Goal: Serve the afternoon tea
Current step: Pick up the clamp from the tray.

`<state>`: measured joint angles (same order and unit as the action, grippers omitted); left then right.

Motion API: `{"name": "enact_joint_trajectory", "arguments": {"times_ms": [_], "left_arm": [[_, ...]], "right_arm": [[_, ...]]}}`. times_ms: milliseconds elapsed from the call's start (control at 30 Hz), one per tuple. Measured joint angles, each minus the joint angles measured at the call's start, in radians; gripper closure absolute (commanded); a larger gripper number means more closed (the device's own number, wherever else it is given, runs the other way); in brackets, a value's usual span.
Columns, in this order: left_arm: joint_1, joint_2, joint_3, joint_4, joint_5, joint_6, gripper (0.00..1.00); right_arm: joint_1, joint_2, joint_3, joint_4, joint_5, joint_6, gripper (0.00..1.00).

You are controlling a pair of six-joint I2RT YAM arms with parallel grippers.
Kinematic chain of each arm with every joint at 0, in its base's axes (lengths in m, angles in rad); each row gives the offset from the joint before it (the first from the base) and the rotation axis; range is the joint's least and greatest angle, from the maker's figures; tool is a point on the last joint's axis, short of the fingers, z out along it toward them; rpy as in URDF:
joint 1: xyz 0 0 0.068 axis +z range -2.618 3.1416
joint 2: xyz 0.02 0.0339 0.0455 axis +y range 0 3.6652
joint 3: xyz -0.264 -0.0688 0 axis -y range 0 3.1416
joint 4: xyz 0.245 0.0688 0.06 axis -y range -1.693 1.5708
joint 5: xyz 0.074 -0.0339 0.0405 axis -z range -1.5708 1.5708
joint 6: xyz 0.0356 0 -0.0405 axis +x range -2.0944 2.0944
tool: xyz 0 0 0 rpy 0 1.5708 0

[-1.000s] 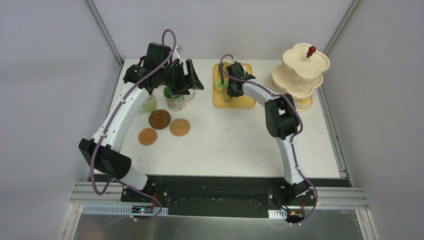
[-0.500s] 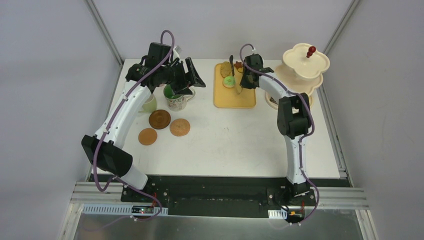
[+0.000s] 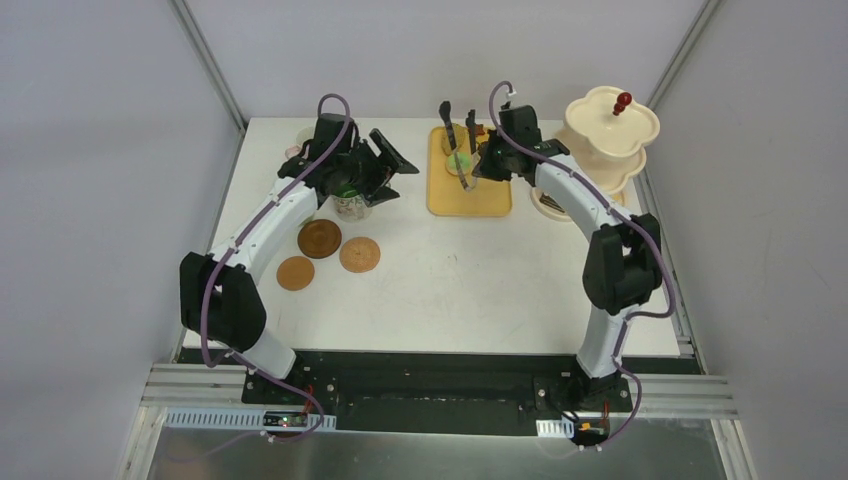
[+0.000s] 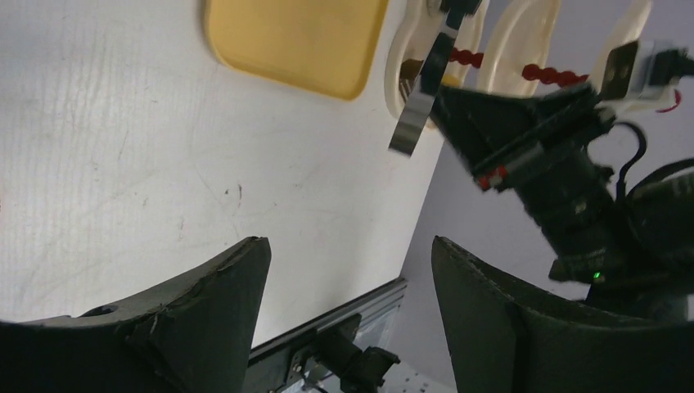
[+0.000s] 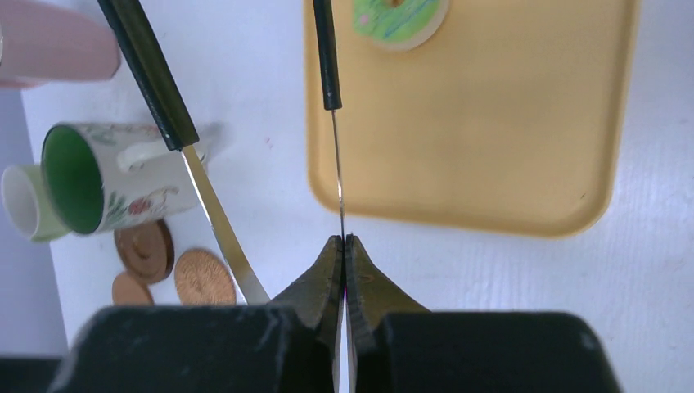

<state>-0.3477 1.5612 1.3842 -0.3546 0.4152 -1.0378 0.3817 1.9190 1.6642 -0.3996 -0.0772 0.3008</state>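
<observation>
White table [image 3: 450, 290], top view. The cream 3-tier stand [image 3: 600, 150] sits upper right, its tiers showing a dark striped pastry at the bottom, though the lower ones are partly hidden. The yellow tray [image 3: 480, 200] lies top centre, just left of the stand.

3 mugs cluster upper left, none on a coaster: patterned mug [image 5: 106, 192] with green lining, pink mug [image 5: 57, 41], light green mug [image 5: 24, 205]. 3 brown coasters [image 3: 320, 238] lie bare just below them.

The left gripper [image 3: 385, 165] hovers by the patterned mug, jaws spread, nothing between them. Risk: coming down off-centre it could knock that mug into its close neighbours.

The right gripper [image 5: 344, 246] hangs over the tray's right side, jaws pressed together on 1 thin metal blade of the black tongs [image 5: 328, 57]; the other blade splays free to the left. Main risk: with only 1 blade pinched the tongs likely cannot squeeze shut, and the thin blade may twist or slip out of the pinch.

The green donut pastry [image 5: 397, 16] lies near the tray's middle, by the tong tips. A poke there could push it across the tray instead of lifting it.
</observation>
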Motion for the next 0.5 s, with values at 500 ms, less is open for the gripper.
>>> {"name": "enact_joint_trajectory", "arguments": {"times_ms": [500], "left_arm": [[-0.039, 0.002, -0.004, 0.102, -0.161, -0.044, 0.25]], "right_arm": [[0.192, -0.117, -0.063, -0.093, -0.085, -0.014, 1.0]]}}
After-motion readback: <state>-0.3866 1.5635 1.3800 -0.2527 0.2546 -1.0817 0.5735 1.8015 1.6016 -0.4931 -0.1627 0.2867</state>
